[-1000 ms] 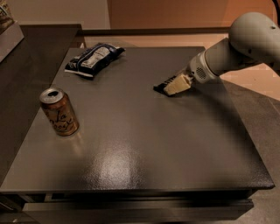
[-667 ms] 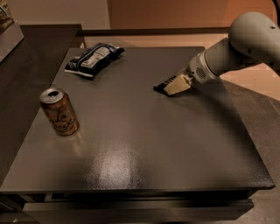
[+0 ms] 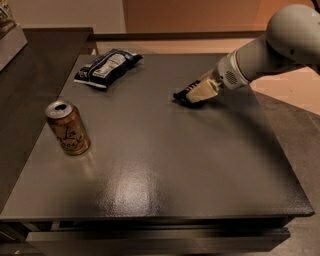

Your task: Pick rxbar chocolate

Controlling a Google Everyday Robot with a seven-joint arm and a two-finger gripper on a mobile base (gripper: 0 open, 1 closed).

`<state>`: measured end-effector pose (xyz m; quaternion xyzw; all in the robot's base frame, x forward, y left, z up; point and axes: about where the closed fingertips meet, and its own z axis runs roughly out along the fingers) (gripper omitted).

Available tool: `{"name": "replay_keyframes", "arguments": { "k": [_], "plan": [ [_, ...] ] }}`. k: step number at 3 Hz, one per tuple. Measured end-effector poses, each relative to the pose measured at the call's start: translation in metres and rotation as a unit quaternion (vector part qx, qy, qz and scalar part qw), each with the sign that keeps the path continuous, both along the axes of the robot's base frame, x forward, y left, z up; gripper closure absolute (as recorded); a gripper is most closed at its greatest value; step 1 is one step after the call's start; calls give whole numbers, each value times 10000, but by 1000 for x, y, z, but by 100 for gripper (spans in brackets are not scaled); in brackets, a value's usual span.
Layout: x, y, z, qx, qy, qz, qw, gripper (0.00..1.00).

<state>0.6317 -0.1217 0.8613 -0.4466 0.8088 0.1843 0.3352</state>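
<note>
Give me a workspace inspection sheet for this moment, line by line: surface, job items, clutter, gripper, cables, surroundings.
Surface: dark grey table, glare patch near the front.
Job's things: rxbar chocolate, at the gripper's tip, right of centre toward the back.
Clutter: drink can upright at left; dark blue-and-white snack bag lying at back left.
Grippers: gripper low at the rxbar chocolate, arm reaching in from the right.
Cables: nothing seen.
Surroundings: dark counter at left; pale wall behind.

The hand [image 3: 201,91], low over the rxbar chocolate [image 3: 180,95], hides most of it.
</note>
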Motion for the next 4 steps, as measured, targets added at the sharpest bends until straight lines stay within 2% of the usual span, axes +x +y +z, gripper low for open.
{"name": "replay_keyframes", "arguments": {
  "k": [4],
  "plan": [
    [-12,8,59,245,-427,321,9983,100]
  ]
}}
